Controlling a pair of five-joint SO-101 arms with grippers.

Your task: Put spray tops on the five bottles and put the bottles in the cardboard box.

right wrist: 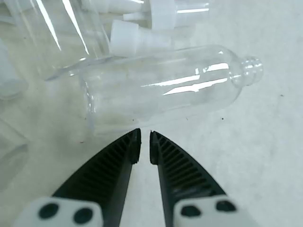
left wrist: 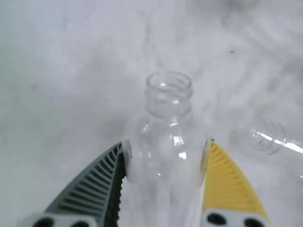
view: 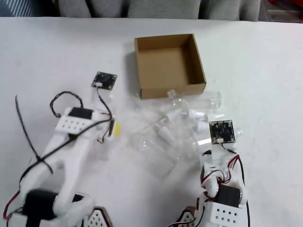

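Bright, even light from overhead washed out the white table (view: 42, 61), and I could barely pick the clear bottles (view: 161, 151) from it. Shadows were faint and soft. Long white glare streaks ran along the lying bottle (right wrist: 165, 90); small glints sat on the bottle (left wrist: 165, 146) at my left wrist.

Clear bottle (left wrist: 165, 142), white spray tops (right wrist: 139, 39), brown cardboard box (view: 173, 90)
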